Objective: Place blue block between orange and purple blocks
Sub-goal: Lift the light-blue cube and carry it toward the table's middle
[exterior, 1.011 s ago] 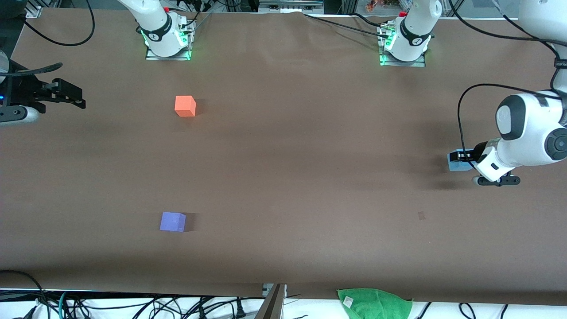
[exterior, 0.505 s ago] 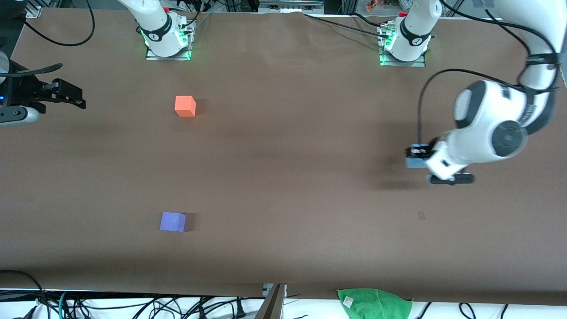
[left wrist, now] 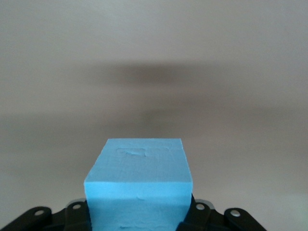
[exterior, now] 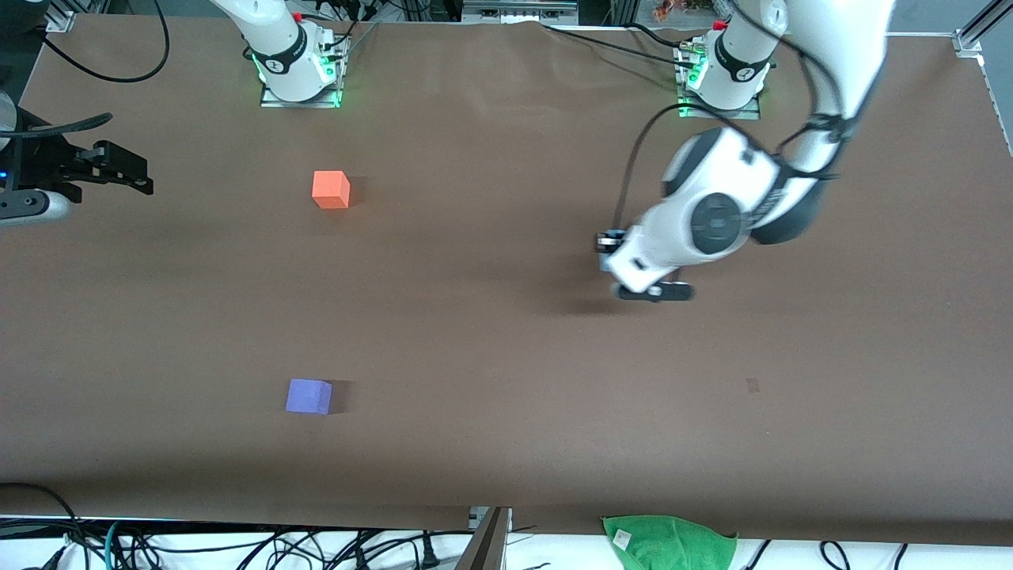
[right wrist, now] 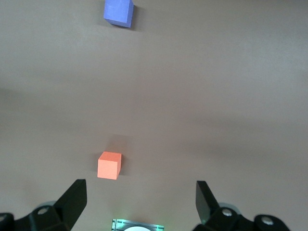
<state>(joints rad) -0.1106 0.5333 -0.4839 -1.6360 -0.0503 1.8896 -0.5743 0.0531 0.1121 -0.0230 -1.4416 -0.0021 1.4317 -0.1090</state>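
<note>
Carrying the blue block [left wrist: 139, 180] across the bench [exterior: 506, 332].
Left gripper [exterior: 608, 245], clamped on it, has swung toward the orange block [exterior: 331, 190] and purple block [exterior: 309, 396]; right gripper [right wrist: 139, 202] waits, spread apart, well to the side of the orange block.

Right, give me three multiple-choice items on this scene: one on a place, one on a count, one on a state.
1. The purple block, against the orange block, lies:
A. nearer the front camera
B. farther from it
C. on top of it

2. Blocks resting on the table:
A. one
B. two
C. three

3. The left hand is:
A. open and empty
B. shut on the blue block
C. pressing on the green cloth

Answers:
1 A, purple shows lower in the front view.
2 B, only orange and purple sit there.
3 B, the left wrist view shows blue clamped; the right hand waits open.
</note>
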